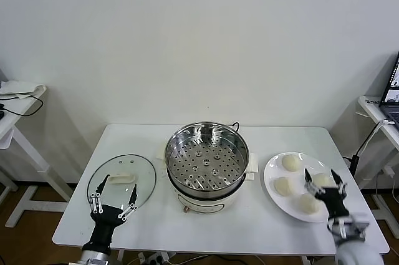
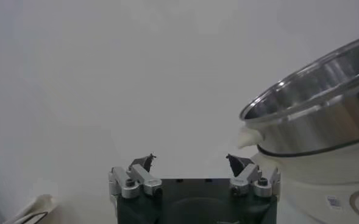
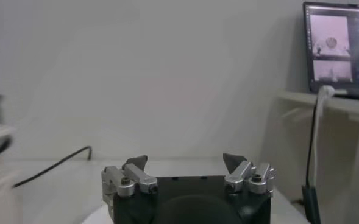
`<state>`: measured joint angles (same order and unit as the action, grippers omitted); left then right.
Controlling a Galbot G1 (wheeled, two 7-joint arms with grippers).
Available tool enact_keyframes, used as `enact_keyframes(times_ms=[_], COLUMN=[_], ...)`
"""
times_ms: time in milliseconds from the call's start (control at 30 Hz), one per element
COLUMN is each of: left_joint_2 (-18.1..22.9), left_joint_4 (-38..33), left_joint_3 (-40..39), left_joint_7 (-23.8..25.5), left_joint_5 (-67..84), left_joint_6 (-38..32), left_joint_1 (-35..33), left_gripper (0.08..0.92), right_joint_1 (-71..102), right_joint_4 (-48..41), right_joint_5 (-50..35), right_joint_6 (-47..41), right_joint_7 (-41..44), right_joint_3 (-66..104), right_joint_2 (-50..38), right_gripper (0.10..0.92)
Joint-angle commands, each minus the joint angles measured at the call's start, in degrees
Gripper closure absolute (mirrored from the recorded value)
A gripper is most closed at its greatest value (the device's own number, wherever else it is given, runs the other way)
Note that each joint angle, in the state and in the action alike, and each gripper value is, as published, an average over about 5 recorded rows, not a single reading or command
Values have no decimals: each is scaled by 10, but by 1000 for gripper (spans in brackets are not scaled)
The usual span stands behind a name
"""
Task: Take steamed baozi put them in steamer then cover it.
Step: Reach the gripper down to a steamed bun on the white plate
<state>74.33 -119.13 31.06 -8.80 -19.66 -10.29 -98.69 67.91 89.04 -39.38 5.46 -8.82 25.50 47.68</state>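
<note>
While both arms are raised well above the white tabletop [image 1: 143, 227], neither one holds anything. Nearest on the robot's left, the left gripper [image 1: 113, 202] has its fingers spread apart, hanging over the near rim of the cover [image 1: 122, 181], a clear glass lid lying flat with its white handle up; open tabletop shows on the lid's outer side up to the table's left edge. On the robot's right, the right gripper [image 1: 325, 182] also stands with fingers apart, over the near, outer part of the white plate [image 1: 272, 181]. Four steamed baozi [image 1: 283, 186] rest on that plate, two toward the steamer side and two toward the outer side, the near outer ones partly behind the gripper. The plate's outer rim lies close to the tabletop's right edge, so little bare surface remains there.

Between lid and plate stands the steamer [image 1: 207, 165], its perforated tray bare and uncovered, white side handles pointing toward each neighbour. Its left handle nearly meets the lid's rim; a narrow gap separates its right handle from the plate. Behind the steamer little or no bare tabletop shows before the far edge against the wall, crossed only by a dark cable [image 1: 235, 126]. Beyond the right edge sits a side table with a laptop [image 1: 393, 90]
</note>
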Motion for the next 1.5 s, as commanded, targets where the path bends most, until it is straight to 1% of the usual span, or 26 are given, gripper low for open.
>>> enact_keyframes(times_ms=[33,100,200,300,367,500,567,700,767,833,967,1100,1367,1500], left_joint_2=[3,3,3,4,4,7,9,12,13,14,14,15,15,15], left_joint_4=[-12,-12,-13,-16,-18,-18,-17,-16,-15,-14,-10,-9,-7,-6], left_joint_3=[0,0,0,1,1,3,3,2,1,1,2,-1,-6,-5], left_joint_7=[0,0,0,0,0,0,0,0,0,0,-1,-1,-1,-1], left_joint_5=[2,2,2,1,1,2,2,2,2,2,2,2,2,2], left_joint_6=[1,1,0,0,0,-1,-2,-2,-2,-2,-4,-6,-6,-6], left_joint_1=[-5,-6,-9,-12,-15,-17,-18,-17,-17,-17,-17,-18,-18,-18], left_gripper=[177,177,177,177,177,177,177,177,177,177,177,177,177,177], right_joint_1=[-353,-401,-458,-522,-573,-654,-683,-716,-724,-727,-726,-718,-690,-676], right_joint_4=[-224,-261,-301,-350,-388,-440,-455,-463,-460,-455,-449,-455,-478,-493], right_joint_5=[-54,-52,-18,70,139,252,310,411,460,488,520,561,569,565], right_joint_6=[-71,-81,-98,-92,-67,-14,3,23,32,39,42,44,42,41], right_joint_7=[53,108,235,407,527,717,791,870,892,897,881,846,774,754], right_joint_3=[-193,-248,-322,-388,-439,-513,-531,-548,-555,-565,-582,-585,-579,-568], right_joint_2=[-65,-71,-85,-96,-99,-92,-83,-61,-52,-45,-35,-25,-7,11], right_gripper=[203,203,203,203,203,203,203,203,203,203,203,203,203,203])
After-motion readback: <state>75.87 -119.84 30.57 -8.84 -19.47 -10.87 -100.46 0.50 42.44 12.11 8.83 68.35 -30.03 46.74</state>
